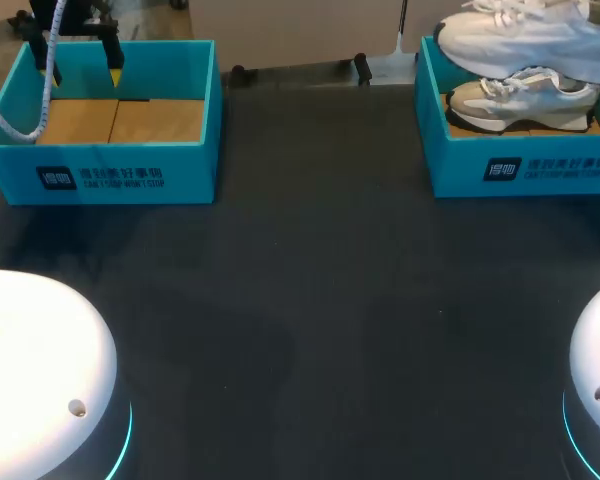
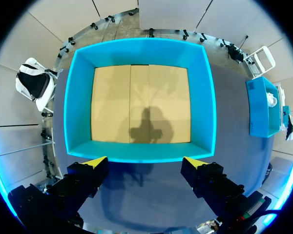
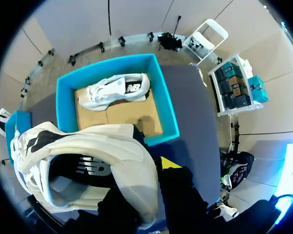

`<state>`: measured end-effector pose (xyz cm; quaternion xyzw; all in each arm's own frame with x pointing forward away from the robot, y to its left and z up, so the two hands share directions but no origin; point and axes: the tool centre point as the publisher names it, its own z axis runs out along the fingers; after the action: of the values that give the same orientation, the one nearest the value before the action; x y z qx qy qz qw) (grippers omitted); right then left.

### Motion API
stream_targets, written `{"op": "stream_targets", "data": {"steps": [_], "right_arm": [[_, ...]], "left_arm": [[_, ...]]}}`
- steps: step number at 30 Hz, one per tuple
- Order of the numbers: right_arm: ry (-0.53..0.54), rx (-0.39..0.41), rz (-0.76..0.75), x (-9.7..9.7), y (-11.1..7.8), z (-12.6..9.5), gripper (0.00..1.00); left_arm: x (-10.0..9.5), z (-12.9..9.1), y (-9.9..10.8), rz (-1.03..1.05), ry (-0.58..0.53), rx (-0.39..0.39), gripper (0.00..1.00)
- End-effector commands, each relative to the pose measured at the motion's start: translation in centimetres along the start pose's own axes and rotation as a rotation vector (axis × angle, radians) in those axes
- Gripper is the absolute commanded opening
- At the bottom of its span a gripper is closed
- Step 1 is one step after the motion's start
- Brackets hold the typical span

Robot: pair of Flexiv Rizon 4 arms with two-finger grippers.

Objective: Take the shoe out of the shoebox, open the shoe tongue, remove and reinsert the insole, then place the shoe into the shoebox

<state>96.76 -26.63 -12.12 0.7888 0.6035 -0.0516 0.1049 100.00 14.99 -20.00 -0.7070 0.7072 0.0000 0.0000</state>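
Shoe [image 1: 525,35] up in the air over the right shoebox [image 1: 520,165], pinched at the heel collar in the right gripper [image 3: 149,170], jaws clamped on it; second shoe [image 1: 520,100] down in that box. Probably light, soft upper, stiffer heel and sole, so heel or midsole for any regrip, not laces. Left gripper [image 2: 145,163] spread wide and holding nothing above the left shoebox [image 2: 136,153].

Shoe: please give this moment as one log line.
left tool open over left shoebox; right tool shut on lifted shoe above right shoebox; second shoe inside
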Motion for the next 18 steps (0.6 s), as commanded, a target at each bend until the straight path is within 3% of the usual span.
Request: {"op": "stream_targets", "data": {"steps": [1,6,18], "right_arm": [[0.0,-0.093,0.01,-0.3,-4.2,-2.6,0.0],[-0.027,-0.095,0.017,1.0,-7.3,-3.9,0.0],[-0.027,-0.095,0.017,1.0,-7.3,-3.9,0.0]], "left_arm": [[0.0,0.0,0.0,0.0,0.0,0.0,1.0],[0.0,0.0,0.0,0.0,0.0,0.0,1.0],[0.0,0.0,0.0,0.0,0.0,0.0,1.0]]}}
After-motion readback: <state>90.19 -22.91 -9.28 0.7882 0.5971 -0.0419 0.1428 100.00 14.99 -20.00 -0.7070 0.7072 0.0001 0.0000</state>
